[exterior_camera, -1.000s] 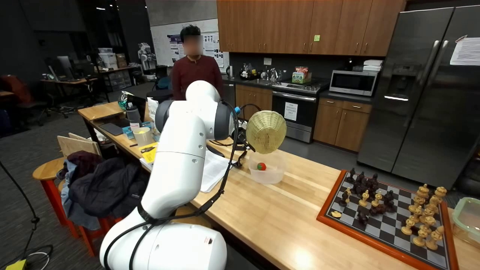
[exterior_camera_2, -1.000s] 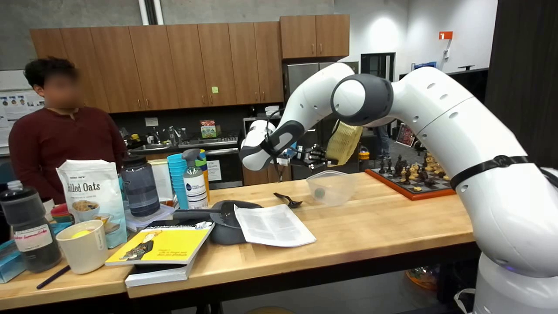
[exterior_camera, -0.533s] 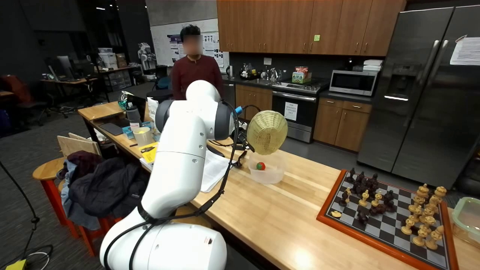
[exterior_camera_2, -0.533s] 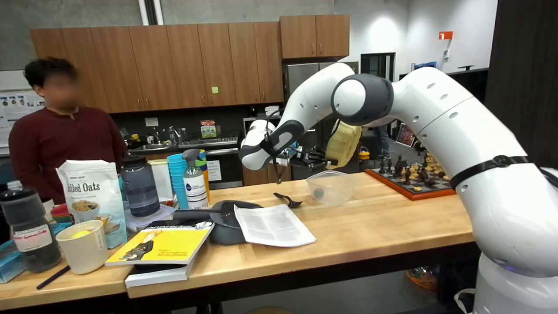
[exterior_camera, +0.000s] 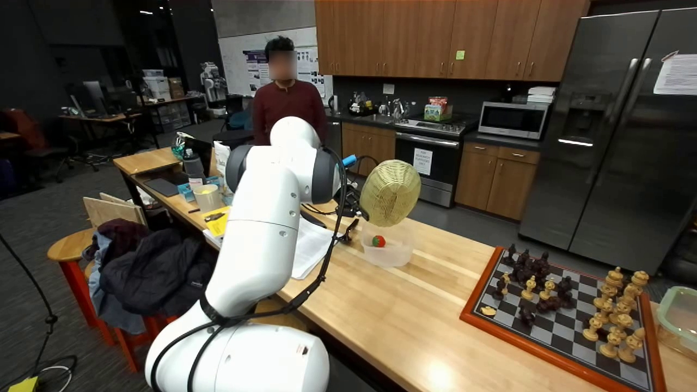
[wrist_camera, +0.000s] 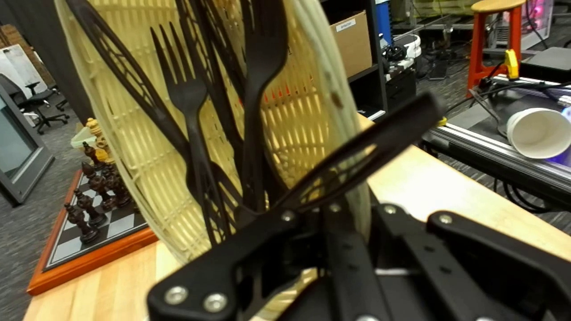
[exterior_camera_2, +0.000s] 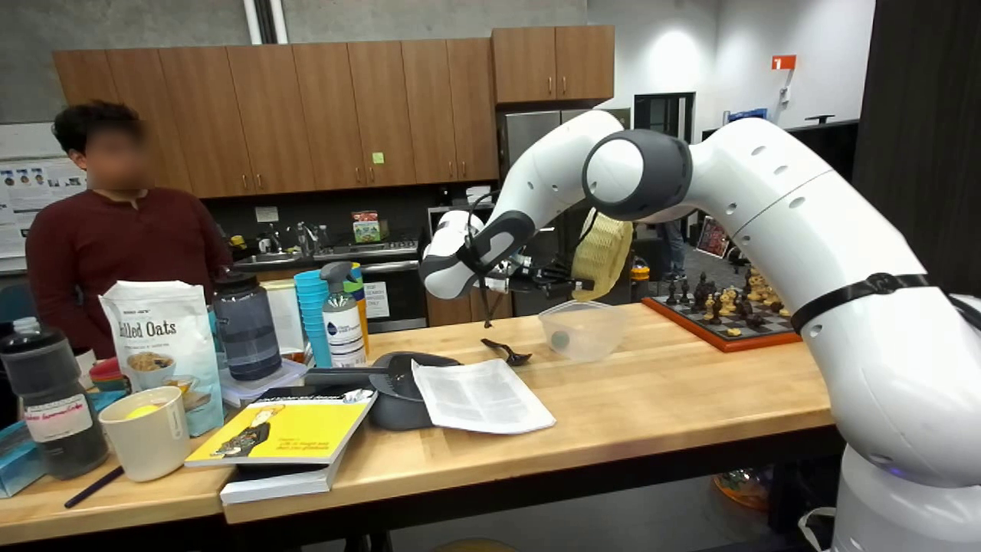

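Observation:
A woven yellow basket (exterior_camera: 390, 193) hangs in the air, tipped on its side, in both exterior views. My gripper (exterior_camera_2: 576, 287) is shut on its rim (wrist_camera: 335, 96); the fingertips are partly hidden by the basket and dark utensils. Inside the basket, the wrist view shows several dark forks (wrist_camera: 189, 91) and other cutlery. One dark handle (wrist_camera: 397, 133) juts out across the rim, close above the fingers. Just below the basket, a clear plastic container (exterior_camera_2: 586, 333) stands on the table, with a red and green strawberry-like item (exterior_camera: 378, 241) in it.
A black spoon (exterior_camera_2: 507, 353) lies beside the container, near papers (exterior_camera_2: 483, 395) and a grey pan (exterior_camera_2: 402, 406). A chessboard with pieces (exterior_camera: 566, 310) sits further along the wooden table. Bottles, cups and an oats bag (exterior_camera_2: 161, 337) crowd one end. A person (exterior_camera_2: 126, 230) stands behind.
The basket has shifted slightly and turned a little in the gripper's hold, with the wrist rotating along. The person has moved slightly to the right in both exterior views.

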Motion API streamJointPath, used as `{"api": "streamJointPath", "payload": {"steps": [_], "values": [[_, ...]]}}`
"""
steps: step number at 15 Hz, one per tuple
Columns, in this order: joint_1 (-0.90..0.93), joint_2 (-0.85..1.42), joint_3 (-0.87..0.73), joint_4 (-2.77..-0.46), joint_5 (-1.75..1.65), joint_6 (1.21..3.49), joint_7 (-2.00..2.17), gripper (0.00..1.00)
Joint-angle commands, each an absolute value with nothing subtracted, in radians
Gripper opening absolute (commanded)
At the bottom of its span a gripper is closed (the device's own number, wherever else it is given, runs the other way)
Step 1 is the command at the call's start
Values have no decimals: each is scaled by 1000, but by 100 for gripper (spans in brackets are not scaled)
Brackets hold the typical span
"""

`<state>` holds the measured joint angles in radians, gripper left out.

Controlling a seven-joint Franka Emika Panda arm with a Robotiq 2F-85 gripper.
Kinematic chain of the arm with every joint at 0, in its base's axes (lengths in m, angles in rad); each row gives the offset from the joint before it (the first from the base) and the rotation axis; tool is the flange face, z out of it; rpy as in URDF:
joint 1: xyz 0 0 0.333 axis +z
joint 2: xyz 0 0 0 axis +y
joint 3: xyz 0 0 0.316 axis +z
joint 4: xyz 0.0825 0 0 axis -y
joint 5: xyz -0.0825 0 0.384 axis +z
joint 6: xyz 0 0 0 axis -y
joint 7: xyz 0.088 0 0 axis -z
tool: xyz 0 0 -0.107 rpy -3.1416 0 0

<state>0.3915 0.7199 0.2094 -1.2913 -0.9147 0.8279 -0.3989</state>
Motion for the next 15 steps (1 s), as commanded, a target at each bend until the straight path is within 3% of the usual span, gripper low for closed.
{"api": "streamJointPath", "payload": {"steps": [1, 15], "values": [[363, 706, 231, -1272, -910, 824, -455, 2], [338, 745, 217, -1232, -905, 813, -454, 2]]}}
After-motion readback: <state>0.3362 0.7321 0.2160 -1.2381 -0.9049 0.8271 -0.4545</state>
